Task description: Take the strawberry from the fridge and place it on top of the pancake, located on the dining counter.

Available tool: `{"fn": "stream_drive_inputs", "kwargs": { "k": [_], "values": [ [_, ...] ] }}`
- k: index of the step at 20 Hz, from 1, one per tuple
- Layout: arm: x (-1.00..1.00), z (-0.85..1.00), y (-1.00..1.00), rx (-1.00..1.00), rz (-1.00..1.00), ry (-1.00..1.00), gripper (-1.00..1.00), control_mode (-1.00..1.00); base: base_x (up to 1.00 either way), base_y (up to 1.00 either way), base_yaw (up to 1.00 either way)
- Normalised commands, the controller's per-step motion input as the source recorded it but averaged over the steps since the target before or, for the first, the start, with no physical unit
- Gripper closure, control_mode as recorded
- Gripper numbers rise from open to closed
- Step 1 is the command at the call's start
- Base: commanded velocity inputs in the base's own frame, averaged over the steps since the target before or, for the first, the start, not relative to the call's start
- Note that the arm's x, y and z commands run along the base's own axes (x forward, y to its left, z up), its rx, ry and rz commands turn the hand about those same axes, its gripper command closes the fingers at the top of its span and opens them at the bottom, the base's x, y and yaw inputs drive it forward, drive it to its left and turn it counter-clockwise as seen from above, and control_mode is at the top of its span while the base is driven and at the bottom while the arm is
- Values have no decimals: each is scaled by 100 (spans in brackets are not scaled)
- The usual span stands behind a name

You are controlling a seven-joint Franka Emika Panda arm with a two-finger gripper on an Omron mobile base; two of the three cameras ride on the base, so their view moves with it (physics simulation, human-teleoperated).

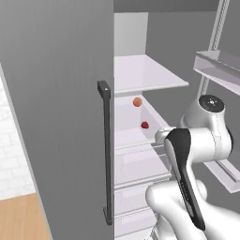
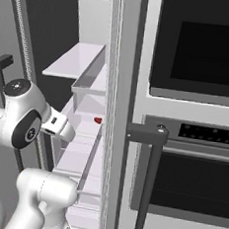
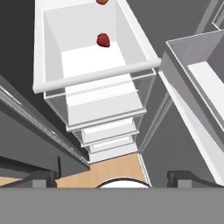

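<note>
Fridge [image 2: 69, 42] open, white shelves + clear drawers inside. Strawberry [image 2: 98, 120] sits in a drawer, just left of door edge [image 2: 117, 112]. Arm [image 2: 22, 117] at left, reaching toward shelves. Oven [image 2: 195, 119] at right; dark bar handle [image 2: 146, 189] on fridge door.

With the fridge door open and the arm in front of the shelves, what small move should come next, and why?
Probably ease the open gripper forward and down toward the strawberry, which lies in the white shelf bin beside an orange fruit. The fingertips are well short of the berry and hold nothing, so closing now would grasp nothing.
</note>
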Motion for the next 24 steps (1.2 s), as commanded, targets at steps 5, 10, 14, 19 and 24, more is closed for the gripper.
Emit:
{"fn": "stream_drive_inputs", "kwargs": {
  "k": [5,10,14,19,24],
  "values": [
    [29,11,0,-7,0,-10,-100,-100,0,0,0],
    [48,0,2,-4,4,-14,-100,-100,0,0,0],
    [74,-7,7,0,8,-2,-100,-100,0,0,0],
    [70,-34,0,0,8,29,-100,-100,0,0,0],
    [69,-42,4,-4,7,-4,-100,-100,0,0,0]
  ]
}}
